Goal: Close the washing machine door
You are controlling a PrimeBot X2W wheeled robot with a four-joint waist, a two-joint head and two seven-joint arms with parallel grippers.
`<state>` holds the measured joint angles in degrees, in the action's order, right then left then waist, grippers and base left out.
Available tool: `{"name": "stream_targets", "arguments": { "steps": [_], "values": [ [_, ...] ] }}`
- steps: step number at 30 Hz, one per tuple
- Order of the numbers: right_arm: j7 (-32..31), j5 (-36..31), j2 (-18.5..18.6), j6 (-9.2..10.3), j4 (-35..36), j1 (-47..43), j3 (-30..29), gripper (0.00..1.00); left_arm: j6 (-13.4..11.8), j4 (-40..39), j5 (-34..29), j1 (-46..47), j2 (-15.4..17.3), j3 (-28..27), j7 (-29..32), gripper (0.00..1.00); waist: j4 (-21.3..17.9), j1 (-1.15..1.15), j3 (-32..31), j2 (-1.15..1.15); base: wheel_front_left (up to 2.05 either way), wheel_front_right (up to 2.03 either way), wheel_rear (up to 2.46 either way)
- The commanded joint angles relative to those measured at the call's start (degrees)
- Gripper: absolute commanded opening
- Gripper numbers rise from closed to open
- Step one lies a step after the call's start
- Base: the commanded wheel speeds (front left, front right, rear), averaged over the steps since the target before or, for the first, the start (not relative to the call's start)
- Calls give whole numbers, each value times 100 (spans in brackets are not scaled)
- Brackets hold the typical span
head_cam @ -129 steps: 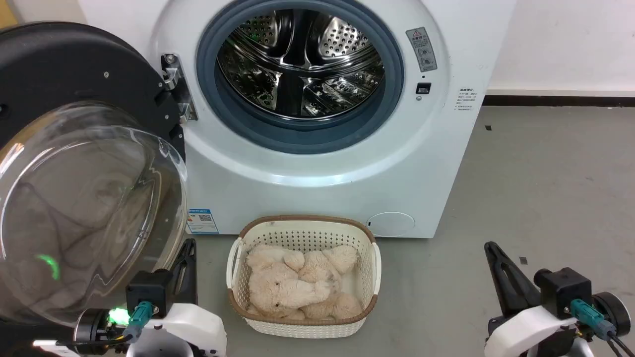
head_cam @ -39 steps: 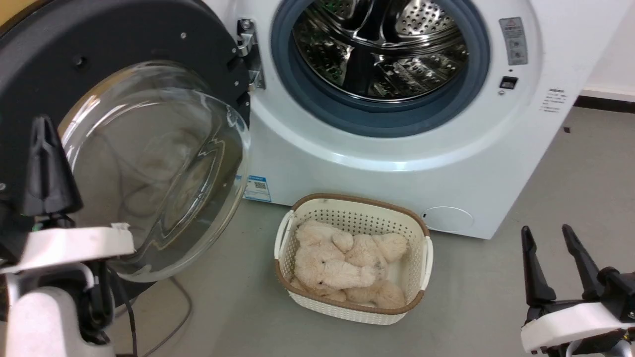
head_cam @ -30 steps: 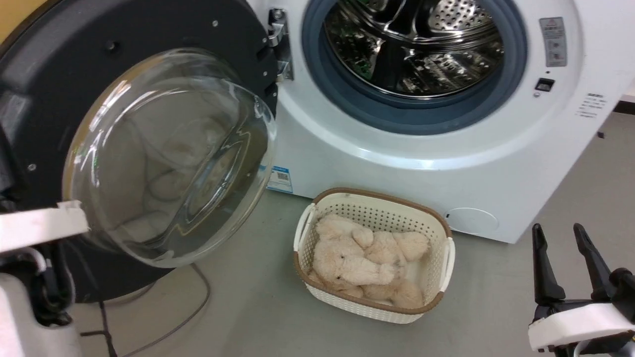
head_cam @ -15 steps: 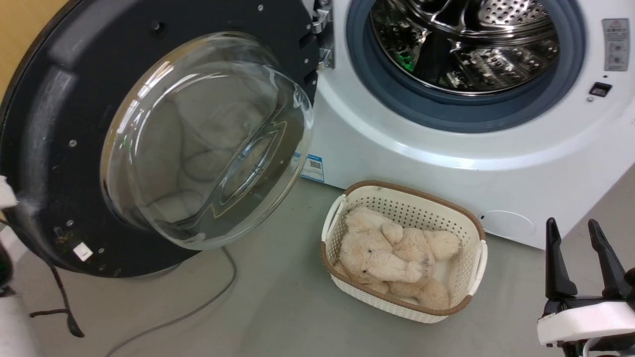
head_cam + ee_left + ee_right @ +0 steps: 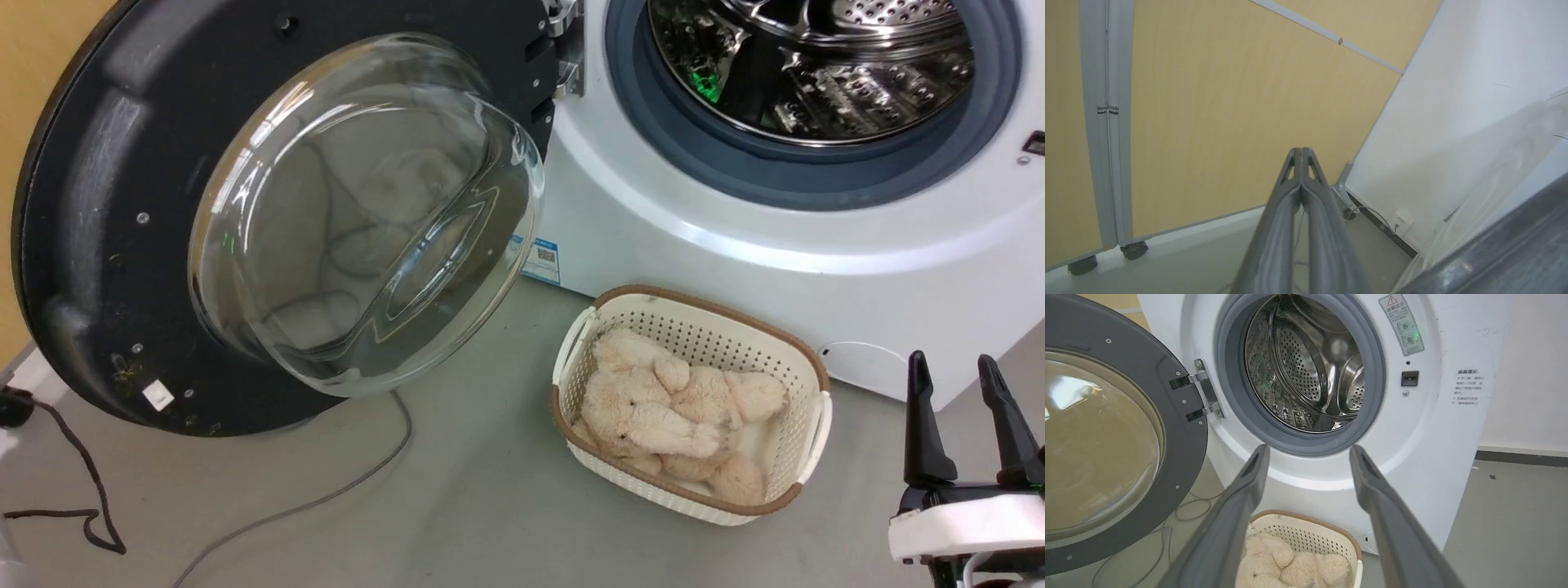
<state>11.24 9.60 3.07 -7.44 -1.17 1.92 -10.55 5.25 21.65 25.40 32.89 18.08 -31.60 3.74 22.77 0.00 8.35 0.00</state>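
head view: door (image 5: 98, 204) hangs wide open at left, hinged to the washer (image 5: 735, 261); a small blue label (image 5: 540, 260) with a qr code sits low on its front; right gripper (image 5: 952, 359) spread, empty. left wrist: left gripper (image 5: 1301, 153) pinched together, empty. right wrist: warning sticker (image 5: 1401, 323), print unreadable.
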Motion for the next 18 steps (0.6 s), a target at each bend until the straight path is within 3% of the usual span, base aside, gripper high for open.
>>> {"name": "stream_targets", "arguments": {
  "steps": [1,9,18],
  "values": [
    [52,64,-15,-4,-2,107,0,100,33,115,92,131,91,-63,73,0,19,0,36,0,0,0,0],
    [147,84,-16,-4,7,186,-47,100,103,874,1447,354,137,-148,1283,0,141,0,202,0,0,0,0],
    [255,130,-18,-4,16,258,-126,100,160,443,3163,-198,281,431,2565,0,259,0,349,0,0,0,0]
  ]
}}
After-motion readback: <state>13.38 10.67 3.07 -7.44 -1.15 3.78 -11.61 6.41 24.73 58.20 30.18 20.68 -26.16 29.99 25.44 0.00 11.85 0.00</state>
